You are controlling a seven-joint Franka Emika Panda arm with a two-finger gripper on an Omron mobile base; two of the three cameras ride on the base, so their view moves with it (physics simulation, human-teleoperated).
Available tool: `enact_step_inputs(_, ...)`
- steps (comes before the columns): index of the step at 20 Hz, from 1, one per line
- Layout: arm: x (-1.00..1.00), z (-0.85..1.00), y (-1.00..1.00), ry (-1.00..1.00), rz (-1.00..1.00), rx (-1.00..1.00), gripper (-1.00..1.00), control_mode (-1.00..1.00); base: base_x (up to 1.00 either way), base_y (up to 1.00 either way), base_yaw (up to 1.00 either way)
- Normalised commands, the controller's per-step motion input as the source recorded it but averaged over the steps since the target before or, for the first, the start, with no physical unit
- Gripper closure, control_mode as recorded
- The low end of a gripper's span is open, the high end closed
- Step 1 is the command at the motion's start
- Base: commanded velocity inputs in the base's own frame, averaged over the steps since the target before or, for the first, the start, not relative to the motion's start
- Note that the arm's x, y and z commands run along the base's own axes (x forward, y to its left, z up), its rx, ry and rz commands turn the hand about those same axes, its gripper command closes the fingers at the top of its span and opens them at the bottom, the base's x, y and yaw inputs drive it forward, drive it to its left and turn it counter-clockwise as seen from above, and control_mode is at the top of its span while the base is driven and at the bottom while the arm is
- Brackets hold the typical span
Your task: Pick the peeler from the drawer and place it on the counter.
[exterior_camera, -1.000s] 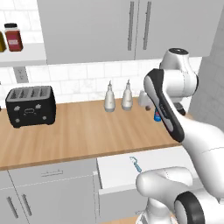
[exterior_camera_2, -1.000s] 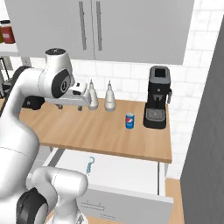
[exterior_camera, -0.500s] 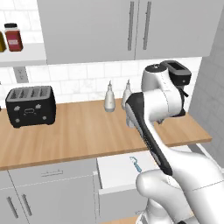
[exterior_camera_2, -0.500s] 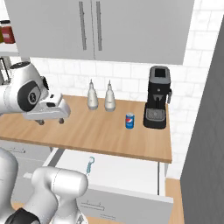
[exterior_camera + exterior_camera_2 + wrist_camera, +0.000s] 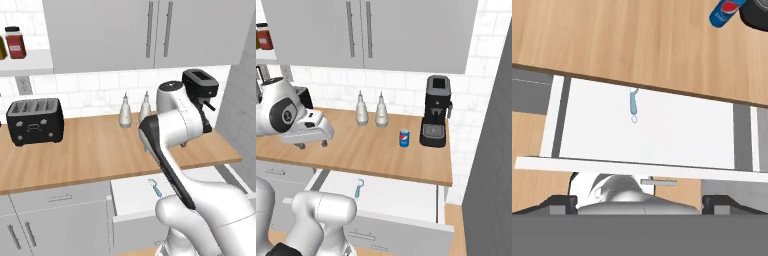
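The peeler (image 5: 155,186) (image 5: 358,188) (image 5: 633,104), with a light blue handle and a pale head, lies alone in the open drawer (image 5: 131,196) (image 5: 406,199) (image 5: 682,130), near its back left by the counter's edge. The drawer's white interior is pulled out below the wooden counter (image 5: 90,150) (image 5: 371,146) (image 5: 612,40). My gripper (image 5: 312,145) (image 5: 639,202) hangs high over the counter's front edge and looks down into the drawer. It is open and holds nothing, well above the peeler.
A blue can (image 5: 404,138) (image 5: 724,11) stands beside a black coffee machine (image 5: 436,111) (image 5: 200,90) at the counter's right. Two shaker bottles (image 5: 361,109) stand at the back wall, a black toaster (image 5: 35,120) at the left. Grey cabinets hang overhead.
The arm has swung from the back of the counter toward its front, bringing the hand over the front edge above the drawer. The peeler has stayed put.
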Motion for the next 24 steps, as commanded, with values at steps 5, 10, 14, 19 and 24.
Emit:
enact_step_inputs(5,0.00,0.00,-0.09,0.00,-0.01,0.00,-1.00,-1.00,0.00,0.00,0.00)
enact_step_inputs(10,0.00,0.00,0.00,0.00,0.00,0.00,-1.00,-1.00,0.00,0.00,0.00)
enact_step_inputs(14,0.00,0.00,0.00,0.00,0.00,0.00,-1.00,-1.00,0.00,0.00,0.00)
enact_step_inputs(19,-0.07,-0.03,0.07,0.00,0.00,-0.01,-1.00,1.00,-0.18,0.36,0.00)
enact_step_inputs(24,0.00,0.00,0.00,0.00,0.00,0.00,-1.00,1.00,-0.40,1.00,-0.21)
